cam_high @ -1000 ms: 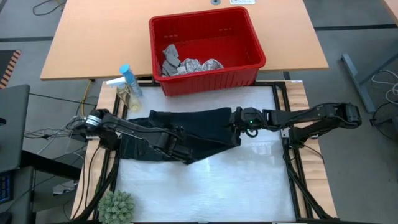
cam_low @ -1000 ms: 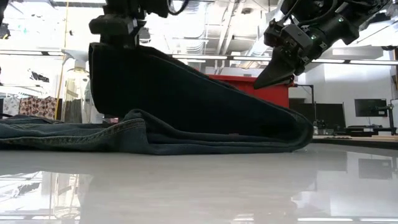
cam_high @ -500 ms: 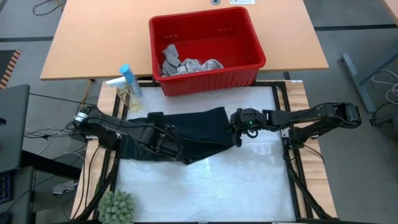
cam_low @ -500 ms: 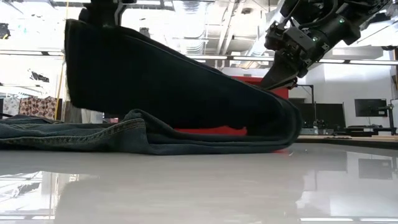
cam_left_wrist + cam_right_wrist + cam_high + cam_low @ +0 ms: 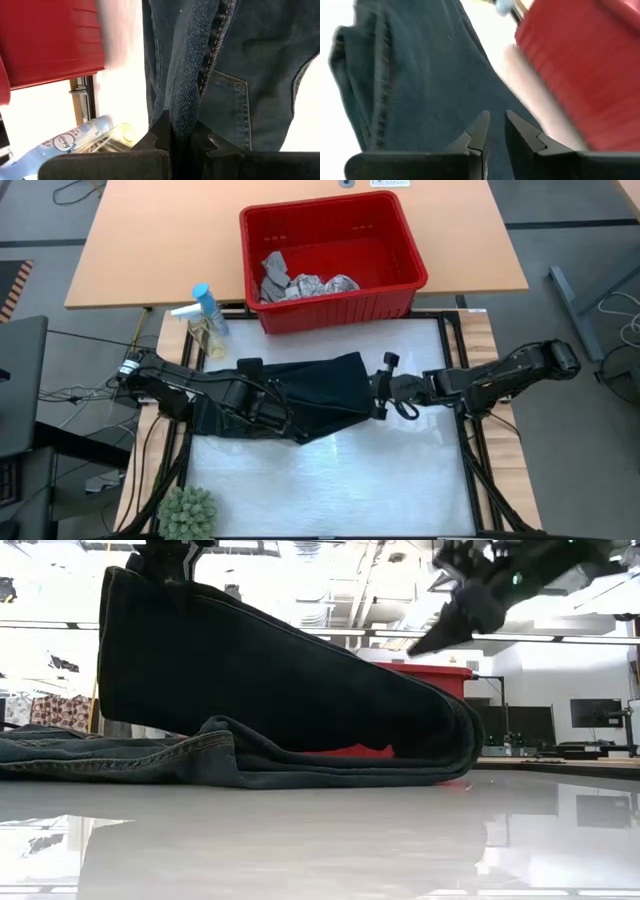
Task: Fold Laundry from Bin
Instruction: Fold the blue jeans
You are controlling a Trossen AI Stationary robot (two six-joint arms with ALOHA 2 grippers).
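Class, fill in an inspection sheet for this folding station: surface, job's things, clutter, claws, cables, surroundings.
Surface: white work mat on a framed table, glossy in the low view.
Job's things: dark trousers lie part-folded on the mat, one edge lifted; red bin behind, holding a grey cloth and a crumpled grey-white cloth.
Clutter: spray bottles at the mat's left rear; green plant at the front left.
Claws: left claw shut on the trousers' edge; right claw slightly parted, holding nothing, at the trousers' right end.
Cables: wires left of the table.
Surroundings: wooden table behind; room lights and monitors beyond.
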